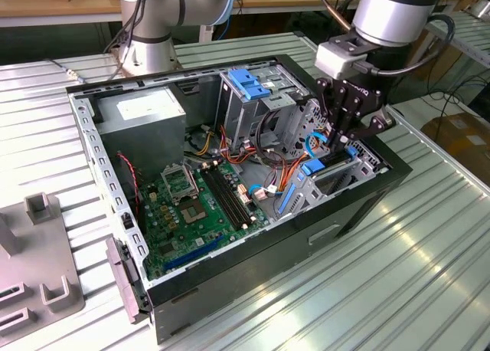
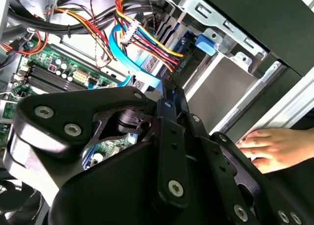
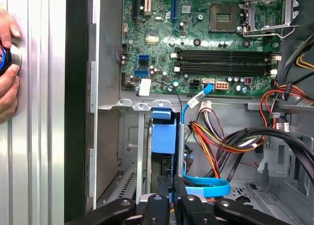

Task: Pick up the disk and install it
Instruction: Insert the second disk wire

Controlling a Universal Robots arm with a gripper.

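The open computer case (image 1: 253, 278) lies on its side on the slatted table. The disk (image 1: 331, 162) stands on edge in the drive bay at the exterior view's right end of the case, and its blue carrier frame (image 3: 163, 136) shows from above. My gripper (image 1: 342, 140) reaches down into that bay. Its black fingers (image 3: 162, 198) are drawn close together on the disk's upper edge. In the second wrist view the gripper (image 2: 169, 95) points at the bay's metal wall, near a blue tab (image 2: 206, 43).
Bundled coloured cables (image 1: 268, 163) and a blue flat cable (image 3: 206, 185) crowd the space beside the bay. The green motherboard (image 1: 195, 205), grey power supply (image 1: 142, 109) and blue-clipped cage (image 1: 249, 83) sit further left. A person's hand (image 3: 7, 63) rests on the table outside the case.
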